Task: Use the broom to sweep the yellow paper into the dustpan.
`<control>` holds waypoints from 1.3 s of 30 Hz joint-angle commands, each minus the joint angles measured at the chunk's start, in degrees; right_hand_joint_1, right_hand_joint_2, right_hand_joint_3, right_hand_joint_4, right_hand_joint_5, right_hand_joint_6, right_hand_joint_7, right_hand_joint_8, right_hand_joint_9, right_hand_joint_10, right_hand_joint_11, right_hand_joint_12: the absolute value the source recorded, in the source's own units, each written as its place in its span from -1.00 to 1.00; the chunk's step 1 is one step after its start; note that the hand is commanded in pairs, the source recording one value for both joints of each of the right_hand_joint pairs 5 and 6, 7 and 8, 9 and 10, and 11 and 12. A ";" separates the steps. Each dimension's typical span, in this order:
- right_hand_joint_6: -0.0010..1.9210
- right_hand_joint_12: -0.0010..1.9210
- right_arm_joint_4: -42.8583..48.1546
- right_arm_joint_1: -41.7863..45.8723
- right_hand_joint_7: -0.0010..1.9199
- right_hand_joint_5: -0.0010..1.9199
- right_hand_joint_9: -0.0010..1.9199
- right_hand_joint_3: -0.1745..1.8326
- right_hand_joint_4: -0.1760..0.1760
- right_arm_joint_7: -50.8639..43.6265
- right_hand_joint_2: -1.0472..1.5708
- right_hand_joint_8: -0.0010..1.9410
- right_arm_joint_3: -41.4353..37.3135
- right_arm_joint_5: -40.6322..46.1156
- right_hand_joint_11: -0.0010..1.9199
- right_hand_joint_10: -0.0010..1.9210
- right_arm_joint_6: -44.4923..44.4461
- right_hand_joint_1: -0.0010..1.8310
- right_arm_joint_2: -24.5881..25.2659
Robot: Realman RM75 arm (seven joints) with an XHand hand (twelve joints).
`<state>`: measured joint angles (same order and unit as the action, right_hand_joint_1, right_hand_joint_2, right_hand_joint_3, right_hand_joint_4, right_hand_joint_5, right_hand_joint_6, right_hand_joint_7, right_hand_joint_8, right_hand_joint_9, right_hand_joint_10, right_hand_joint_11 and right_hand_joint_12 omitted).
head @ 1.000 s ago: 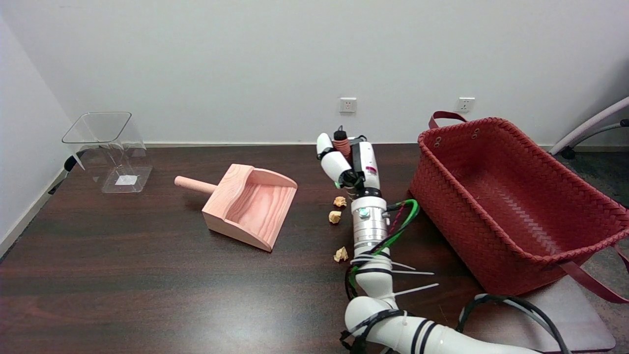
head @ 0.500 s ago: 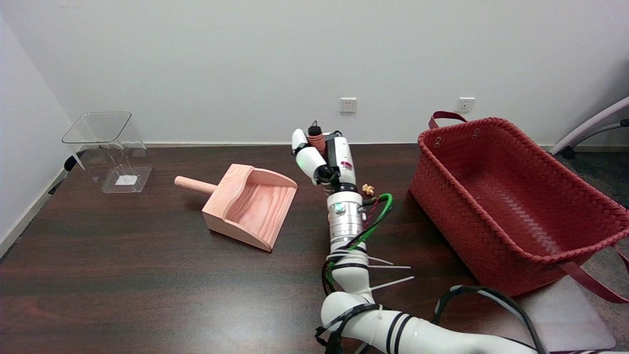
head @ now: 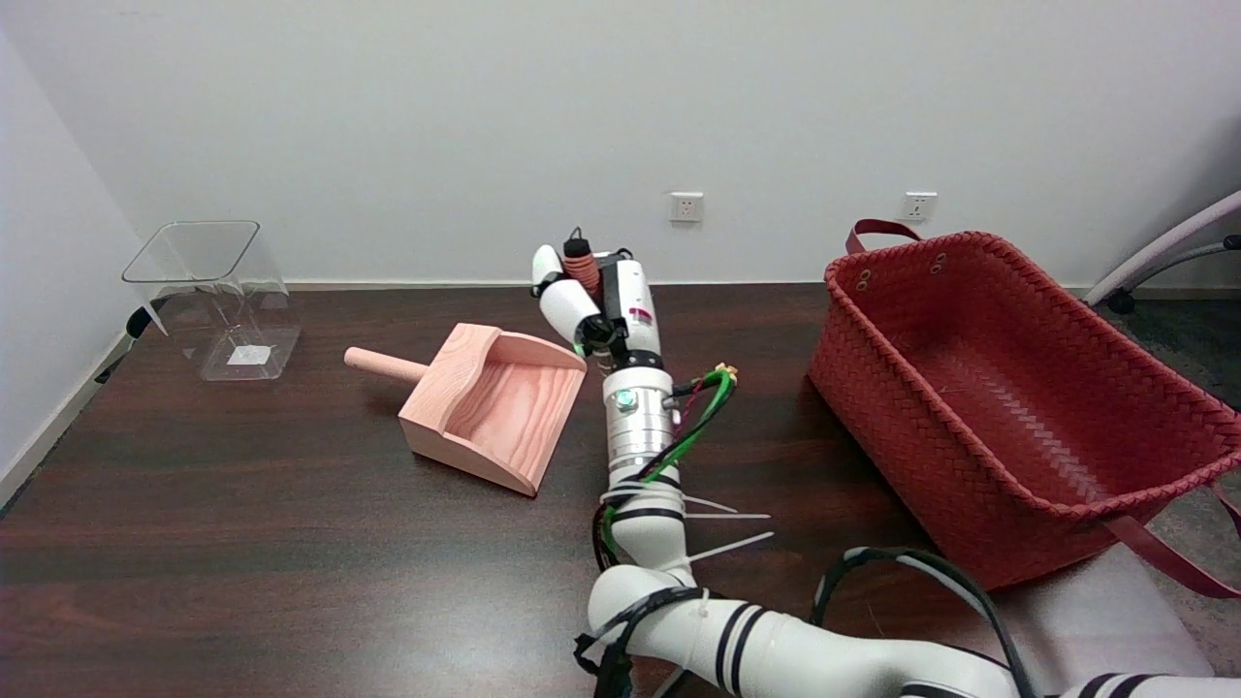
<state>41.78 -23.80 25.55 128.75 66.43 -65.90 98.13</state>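
My right hand (head: 603, 312) grips the broom, of which only the reddish ribbed handle top (head: 580, 264) shows above the fingers. The brush end is hidden behind the hand and arm. The hand hovers just right of the wooden dustpan (head: 499, 407), near the far right corner of its open mouth. The dustpan lies on the dark table (head: 242, 543) with its handle pointing left. One small yellow paper scrap (head: 724, 370) peeks out right of the wrist, behind the green cables. Any other scraps are hidden by the arm.
A large red woven basket (head: 1008, 397) stands at the right, partly over the table's edge. A clear plastic container (head: 218, 296) sits at the far left corner. My forearm (head: 640, 446) crosses the table's middle, with cable ties sticking out.
My hand and the broom have swept left, from beside the basket to the dustpan's mouth. The scraps seen left of the arm are now hidden; one scrap shows on its right.
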 commanded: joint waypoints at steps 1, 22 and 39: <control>1.00 1.00 -7.33 -5.92 1.00 1.00 1.00 -0.07 0.00 0.51 1.00 0.98 0.13 0.47 1.00 1.00 0.08 -0.20 5.04; 1.00 1.00 -10.51 -10.20 1.00 1.00 1.00 -0.17 0.00 12.06 1.00 0.98 -0.03 0.92 1.00 1.00 2.26 -0.25 6.57; 1.00 1.00 2.87 -5.97 1.00 1.00 1.00 -0.29 0.00 -0.87 1.00 0.98 -0.83 -2.09 1.00 1.00 -3.65 -0.19 1.08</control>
<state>33.47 -32.93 33.15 128.71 66.31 -66.18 103.77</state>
